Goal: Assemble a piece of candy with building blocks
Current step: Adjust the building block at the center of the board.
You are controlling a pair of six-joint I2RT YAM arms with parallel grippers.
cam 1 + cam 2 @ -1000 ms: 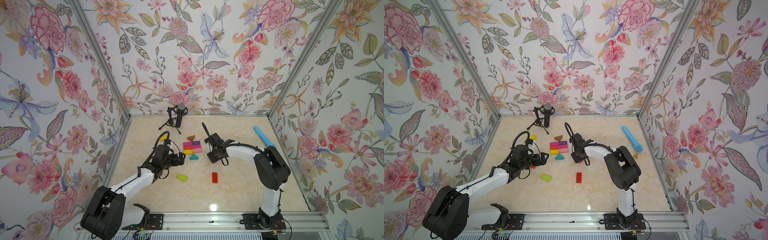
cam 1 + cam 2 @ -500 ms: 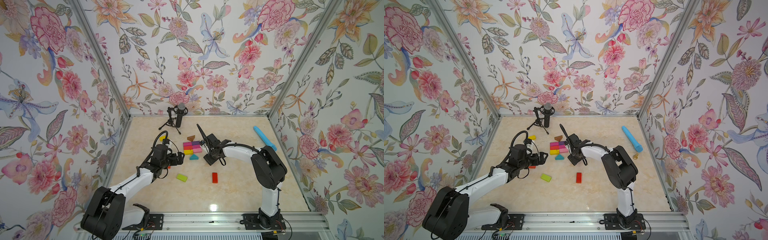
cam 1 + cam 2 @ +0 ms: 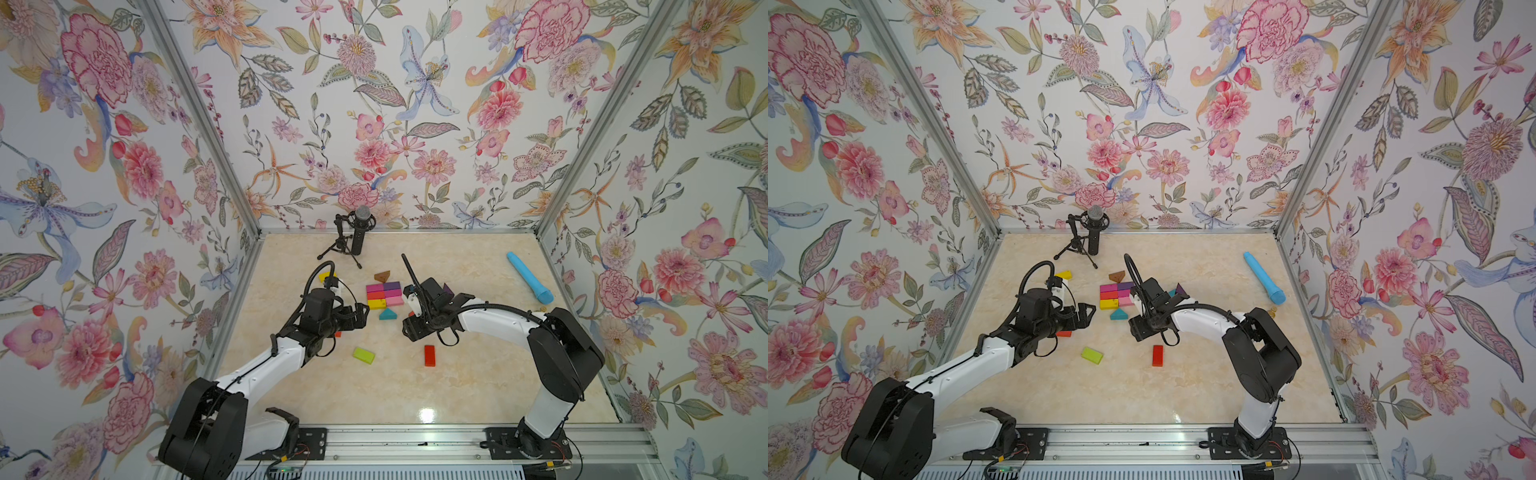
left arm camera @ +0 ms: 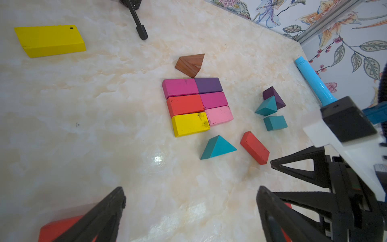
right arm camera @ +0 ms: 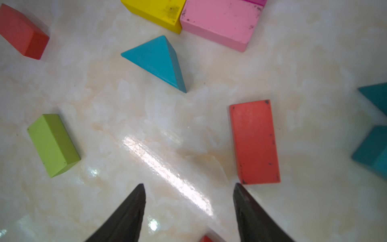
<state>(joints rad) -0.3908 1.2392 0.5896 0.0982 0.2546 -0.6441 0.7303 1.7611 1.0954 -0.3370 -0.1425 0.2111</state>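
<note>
The left fingers (image 4: 109,209) are spread wide open and hold nothing. The right fingers (image 5: 249,211) are open too, with only bare tabletop (image 5: 109,100) between them. A flat red wooden brick (image 5: 254,142) lies just beside one right finger. Six flat painted bricks (image 3: 384,295) lie pushed together in a patch. A teal wooden triangle (image 3: 387,314) sits near its yellow corner, and a brown wooden triangle (image 3: 382,276) sits just beside its far edge.
</note>
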